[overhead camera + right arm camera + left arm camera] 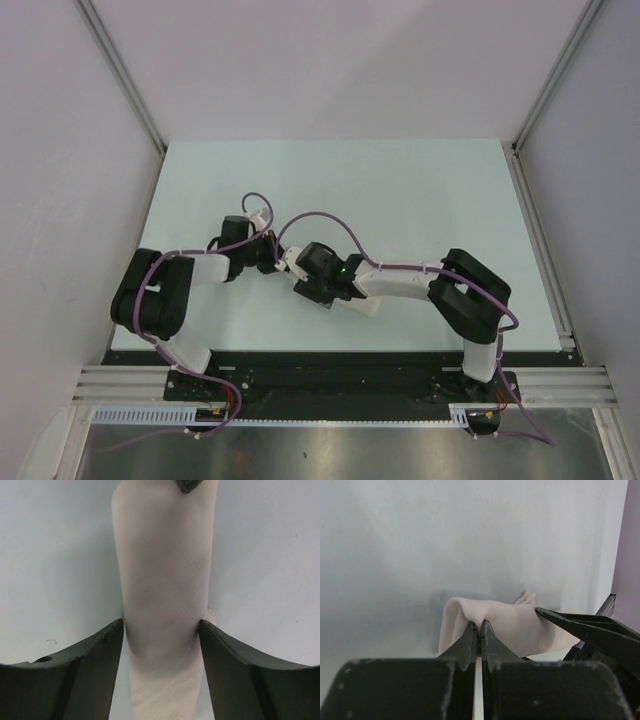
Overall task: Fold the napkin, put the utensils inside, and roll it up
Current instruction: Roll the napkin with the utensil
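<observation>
- The napkin [162,570] is a soft white roll that lies on the table [400,200], about at the table's middle and a little toward its near edge.
- The left gripper [477,626] is low over the table's middle. Its jaws are closed tight and they pinch a raised fold of the napkin.
- The right gripper [161,625] is at the table's middle too, with its jaws wide on both sides of the roll. They meet the cloth, but I cannot tell if they press it.
</observation>
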`<action>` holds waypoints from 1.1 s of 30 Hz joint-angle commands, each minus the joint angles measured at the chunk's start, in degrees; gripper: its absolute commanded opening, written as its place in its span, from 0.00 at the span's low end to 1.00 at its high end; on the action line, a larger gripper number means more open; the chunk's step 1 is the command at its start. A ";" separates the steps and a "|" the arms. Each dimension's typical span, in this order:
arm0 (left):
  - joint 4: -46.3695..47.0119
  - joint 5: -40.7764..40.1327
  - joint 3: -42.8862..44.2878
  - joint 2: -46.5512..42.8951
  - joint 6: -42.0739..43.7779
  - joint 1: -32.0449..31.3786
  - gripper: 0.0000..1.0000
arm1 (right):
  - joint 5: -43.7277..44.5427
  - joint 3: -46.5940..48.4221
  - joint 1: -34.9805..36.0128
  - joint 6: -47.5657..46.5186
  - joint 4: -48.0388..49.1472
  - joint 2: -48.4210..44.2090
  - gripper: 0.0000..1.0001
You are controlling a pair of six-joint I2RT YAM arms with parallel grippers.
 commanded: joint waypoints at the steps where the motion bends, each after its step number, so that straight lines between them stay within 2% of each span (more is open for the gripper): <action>1: 0.33 1.05 3.27 0.84 0.76 0.01 0.00 | -2.94 1.49 -2.50 -0.17 -0.34 1.41 0.66; 10: -0.20 2.02 6.18 2.94 1.02 -0.08 0.01 | -11.55 2.98 -6.28 0.62 -2.01 2.99 0.65; 13: -0.64 2.72 7.49 3.74 1.29 0.01 0.06 | -17.27 3.95 -7.69 0.88 -3.24 4.22 0.64; 14: -0.64 2.90 7.76 4.00 1.37 0.01 0.09 | -19.11 4.30 -8.74 1.06 -4.38 5.27 0.63; 17: -0.99 2.38 8.90 3.92 1.37 0.10 0.31 | -26.23 5.97 -12.16 3.51 -6.05 7.29 0.54; 18: -1.25 2.03 9.51 3.83 1.46 0.36 0.44 | -29.03 5.97 -13.04 4.21 -6.06 7.65 0.50; 21: -2.22 0.71 10.48 2.43 1.38 1.32 0.64 | -34.22 5.71 -16.73 7.03 -5.97 8.18 0.46; 24: -2.31 -0.26 10.57 0.49 0.41 2.81 0.72 | -36.00 5.10 -19.89 10.19 -5.27 8.09 0.43; 26: -2.48 -0.35 10.40 -0.56 -0.29 3.69 0.73 | -34.43 4.57 -20.96 12.47 -4.92 7.83 0.41; 33: -4.24 -0.09 9.70 -4.78 -0.47 5.98 0.81 | -23.19 2.55 -22.72 18.01 -4.04 6.25 0.39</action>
